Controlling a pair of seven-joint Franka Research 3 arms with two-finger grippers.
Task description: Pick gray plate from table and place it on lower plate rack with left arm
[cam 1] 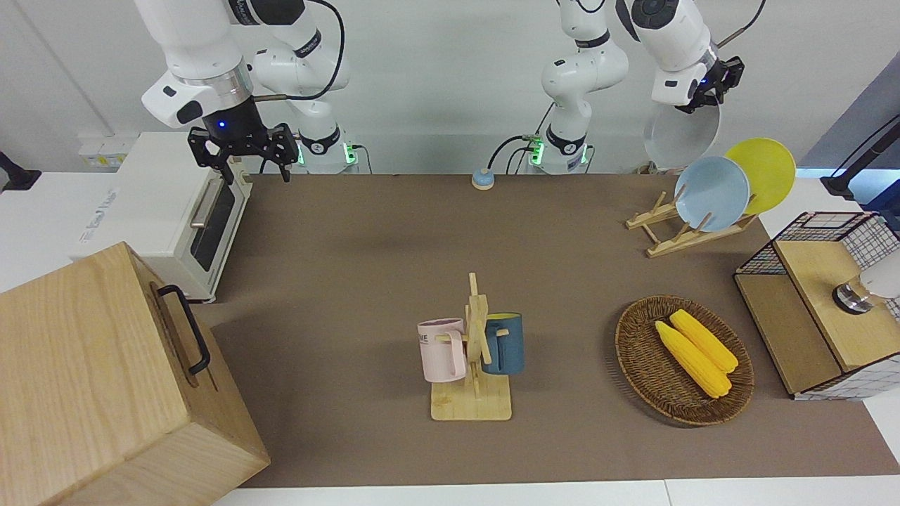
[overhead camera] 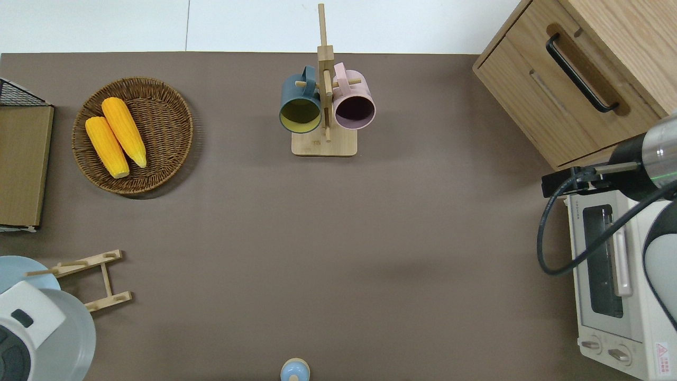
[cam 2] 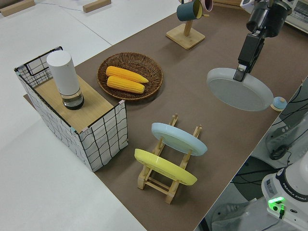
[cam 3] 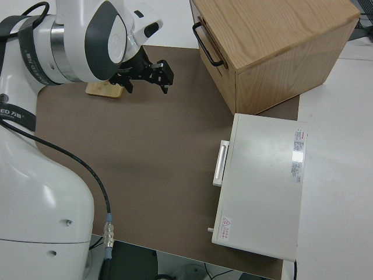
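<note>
I am carrying the gray plate in my left gripper, which is clamped on the plate's rim at its upper edge, so the plate hangs below my fingers, tilted, its hollow face turned toward the rack. Seen from above, the plate is up in the air over the corner of the tabletop at my left arm's end, on the robots' edge.

What the coming move turns on, as I judge it, is how the plate lies against the plate rack. The rack stands on the tabletop near that same corner, a little farther from the robots than the spot I hang over. Its two rails run roughly along the tabletop's length, the low end pointing toward the middle of the table and the high end toward the left arm's short edge. The low-end slots are bare. Up the slope, the light blue plate leans in its slot, and the yellow plate leans in the highest one.

So I would need to bring the plate across and down, tilted like the blue one, and seat its free lower edge between the pegs just below it. My right arm is parked.
</note>
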